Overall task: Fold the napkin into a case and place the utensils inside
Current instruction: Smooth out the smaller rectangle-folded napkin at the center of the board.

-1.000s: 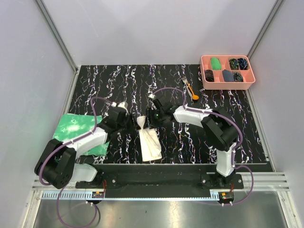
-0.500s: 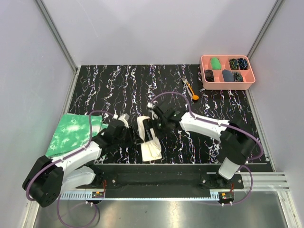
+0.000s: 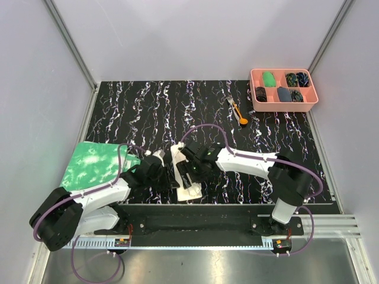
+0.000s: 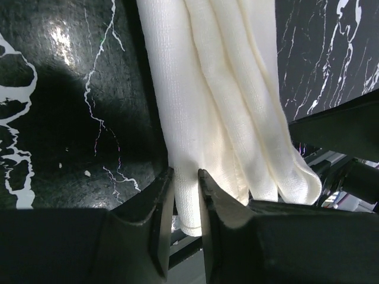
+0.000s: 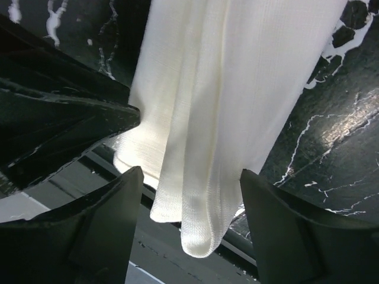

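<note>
At the near edge of the table, midway along, I see the folded napkin (image 3: pixel 190 191); my left gripper (image 4: pixel 186 195) pinches its edge, my right gripper (image 5: pixel 190 174) straddles it, fingers spread.

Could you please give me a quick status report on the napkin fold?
Left tool shut on napkin edge. Right tool open, straddling its near end. Utensils not yet in, lying beside pink tray.

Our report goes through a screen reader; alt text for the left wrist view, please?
The left gripper pinches an edge of the folded cream napkin. The cloth lies in long layers on the black marbled table.
</note>
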`<state>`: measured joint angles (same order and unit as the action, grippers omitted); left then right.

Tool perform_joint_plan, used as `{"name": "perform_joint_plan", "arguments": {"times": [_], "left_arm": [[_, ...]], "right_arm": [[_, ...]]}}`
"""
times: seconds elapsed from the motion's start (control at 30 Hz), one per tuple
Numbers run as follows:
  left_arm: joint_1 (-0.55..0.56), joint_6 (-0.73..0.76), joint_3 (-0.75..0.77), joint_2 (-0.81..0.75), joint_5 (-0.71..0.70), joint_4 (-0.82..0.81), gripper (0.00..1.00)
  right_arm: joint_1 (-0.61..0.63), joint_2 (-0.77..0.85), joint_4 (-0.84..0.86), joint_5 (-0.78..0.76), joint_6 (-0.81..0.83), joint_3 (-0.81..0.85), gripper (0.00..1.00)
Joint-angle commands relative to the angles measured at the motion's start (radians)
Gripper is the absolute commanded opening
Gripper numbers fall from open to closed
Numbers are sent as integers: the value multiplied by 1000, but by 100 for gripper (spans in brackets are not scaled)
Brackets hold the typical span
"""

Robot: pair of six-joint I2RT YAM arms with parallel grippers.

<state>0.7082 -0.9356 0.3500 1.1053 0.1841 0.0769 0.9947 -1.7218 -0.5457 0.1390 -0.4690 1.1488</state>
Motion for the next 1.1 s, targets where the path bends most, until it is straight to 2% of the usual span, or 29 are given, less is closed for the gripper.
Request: {"name": "perform_joint_plan", "arguments": {"times": [0.0,0.07,0.1,0.13,0.43,0.53,0.73,0.77,0.87,1.07], "left_arm": [[25,-40,-2,21,-51,-37,24],[36,-43,-2,28,-52,-45,23],[40,-48,-2,34,-55,-46,22],[48,-51,-3,37,-55,-52,21],[62,-72,-19,38,-55,-74,15],[62,-72,-23,16,-72,-65,15],[62,-74,-20,7,-78,-55,15],[62,-75,-19,11,-77,-55,15],[62,-78,-14,19,-71,-68,15],[65,-86,-14,22,-61,-74,13]], "right_arm": [[30,-28,-51,-88,-20,51,72],[35,-33,-62,-108,-25,61,66],[39,-35,-65,-116,-28,65,99],[39,-39,-69,-121,-30,74,100],[58,-38,-106,-186,-43,94,100],[59,-4,-134,-272,-63,88,100],[59,48,-145,-295,-74,81,99],[59,50,-146,-294,-72,83,91],[62,42,-149,-263,-68,94,79],[85,2,-142,-231,-53,120,76]]}}
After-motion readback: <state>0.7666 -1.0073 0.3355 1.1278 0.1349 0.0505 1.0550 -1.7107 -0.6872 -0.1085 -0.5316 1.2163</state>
